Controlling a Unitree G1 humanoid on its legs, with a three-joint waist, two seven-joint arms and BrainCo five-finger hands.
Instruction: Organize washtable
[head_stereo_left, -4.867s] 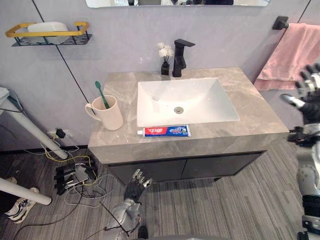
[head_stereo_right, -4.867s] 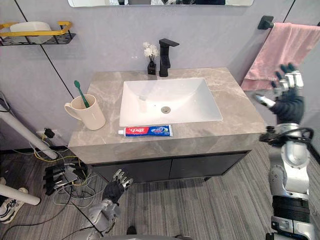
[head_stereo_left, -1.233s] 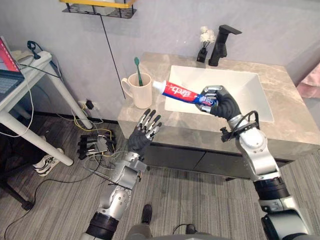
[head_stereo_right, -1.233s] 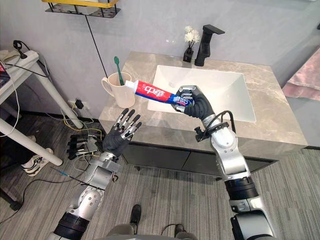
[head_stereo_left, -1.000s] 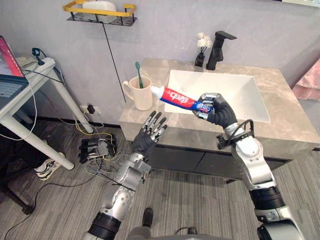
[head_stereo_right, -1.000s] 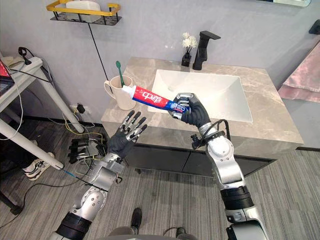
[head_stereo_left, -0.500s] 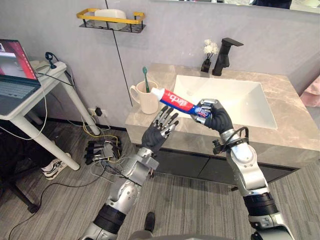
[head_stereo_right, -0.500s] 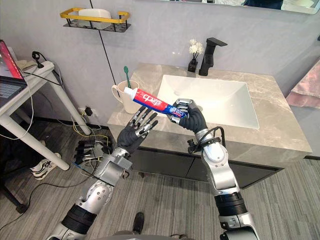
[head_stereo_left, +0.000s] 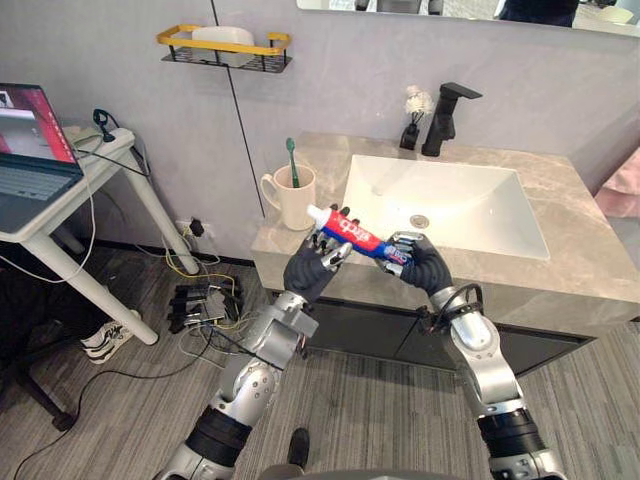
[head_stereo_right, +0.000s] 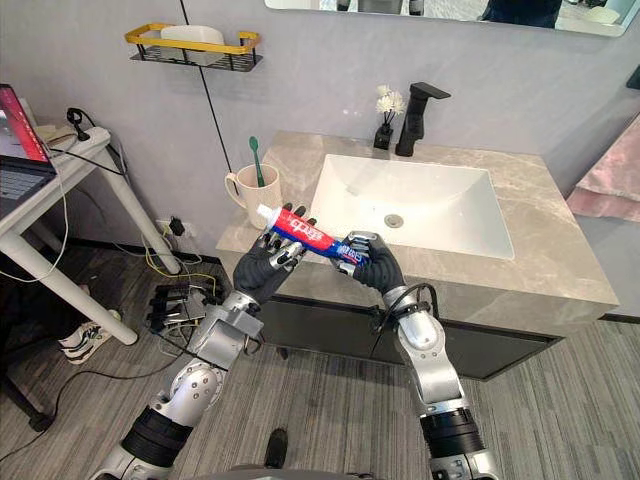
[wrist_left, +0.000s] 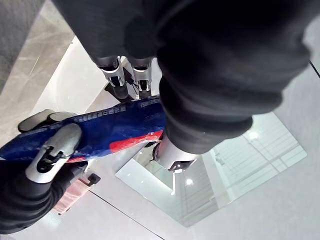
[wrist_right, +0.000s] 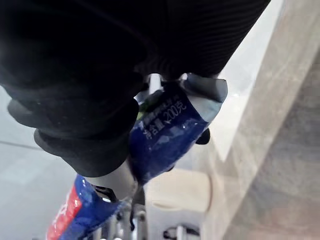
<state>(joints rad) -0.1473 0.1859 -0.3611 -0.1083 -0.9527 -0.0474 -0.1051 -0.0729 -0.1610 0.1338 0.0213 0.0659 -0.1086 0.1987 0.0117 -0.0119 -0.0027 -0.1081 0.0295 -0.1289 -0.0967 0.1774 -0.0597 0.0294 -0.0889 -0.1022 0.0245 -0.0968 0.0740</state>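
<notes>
The right hand (head_stereo_left: 425, 272) is curled round the toothpaste tube (head_stereo_left: 350, 232) over the bench (head_stereo_left: 590, 285) edge. The left hand (head_stereo_left: 305, 275) lays straight, spread fingers against its other end.

The right hand (head_stereo_right: 372, 265) has its fingers wrapped round the blue end of the toothpaste tube (head_stereo_right: 305, 234), which slants up past them to its white cap. The left hand (head_stereo_right: 262, 268) meets the tube's red stretch with fingers spread, nearly straight. Just beyond those fingertips a cream mug (head_stereo_right: 250, 190) holding a green toothbrush (head_stereo_right: 257, 160) stands on the grey counter (head_stereo_right: 560, 262).
</notes>
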